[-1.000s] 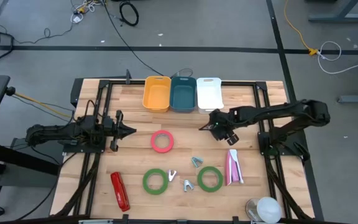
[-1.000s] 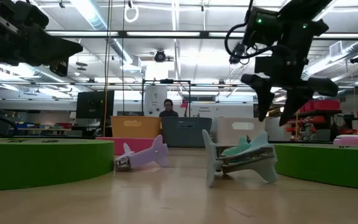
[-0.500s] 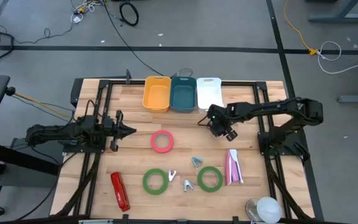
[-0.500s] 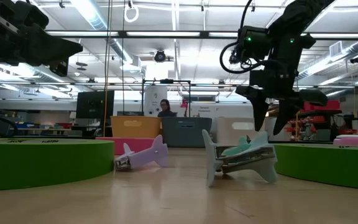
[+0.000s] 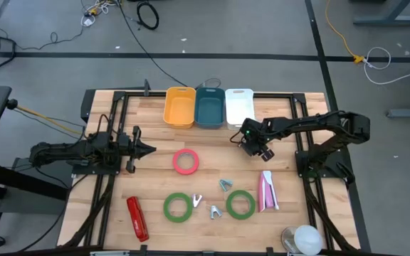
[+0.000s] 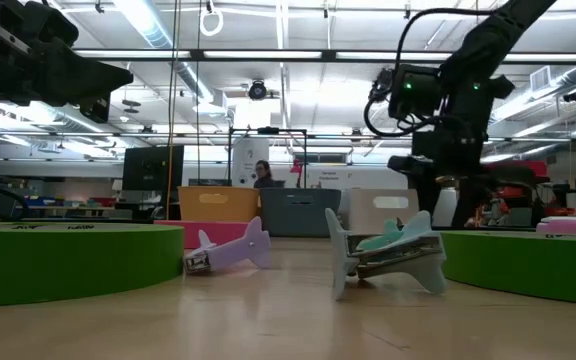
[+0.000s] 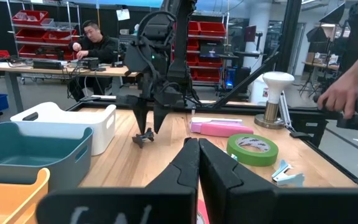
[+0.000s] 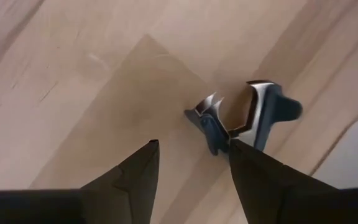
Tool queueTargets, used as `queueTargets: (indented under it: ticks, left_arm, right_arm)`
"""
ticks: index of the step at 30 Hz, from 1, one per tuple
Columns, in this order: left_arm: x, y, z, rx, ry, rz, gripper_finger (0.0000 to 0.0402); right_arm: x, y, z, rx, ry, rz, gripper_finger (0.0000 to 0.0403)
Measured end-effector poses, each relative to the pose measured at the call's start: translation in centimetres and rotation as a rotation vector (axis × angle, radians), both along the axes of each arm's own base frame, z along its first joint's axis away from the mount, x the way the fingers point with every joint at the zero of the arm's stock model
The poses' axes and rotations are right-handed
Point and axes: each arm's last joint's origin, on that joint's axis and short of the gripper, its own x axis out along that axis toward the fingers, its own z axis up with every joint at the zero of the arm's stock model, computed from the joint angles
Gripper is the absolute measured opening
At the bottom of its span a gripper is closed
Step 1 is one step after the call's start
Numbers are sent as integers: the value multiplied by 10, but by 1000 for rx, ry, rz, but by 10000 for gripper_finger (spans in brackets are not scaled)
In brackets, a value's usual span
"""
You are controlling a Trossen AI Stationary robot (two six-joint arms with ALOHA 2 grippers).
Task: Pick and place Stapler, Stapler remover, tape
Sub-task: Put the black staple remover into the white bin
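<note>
One sec on, right gripper (image 8: 191,163) dropped lower, fingers apart over staple remover (image 8: 244,121)

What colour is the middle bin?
Teal, clearest in the high view.

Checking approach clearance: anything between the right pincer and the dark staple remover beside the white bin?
Nothing visible. The right pincer hangs open just above the small dark metal-jawed staple remover, with only bare wooden table between its fingers and it. The white plastic bin sits beside it, not in the path.
</note>
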Motion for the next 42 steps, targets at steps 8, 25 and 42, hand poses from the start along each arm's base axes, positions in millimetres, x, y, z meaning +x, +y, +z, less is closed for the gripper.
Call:
queueTargets:
  ticks: [8,25,42]
  left_arm:
    - [0,0,0,0,0,0,10]
    - [0,0,0,0,0,0,10]
    - [0,0,0,0,0,0,10]
  right_arm:
    - [-1,0,-4,-31,-32,-23,194]
    - [-3,1,9,-32,-103,-35,192]
    - [-3,1,9,-21,-104,-32,52]
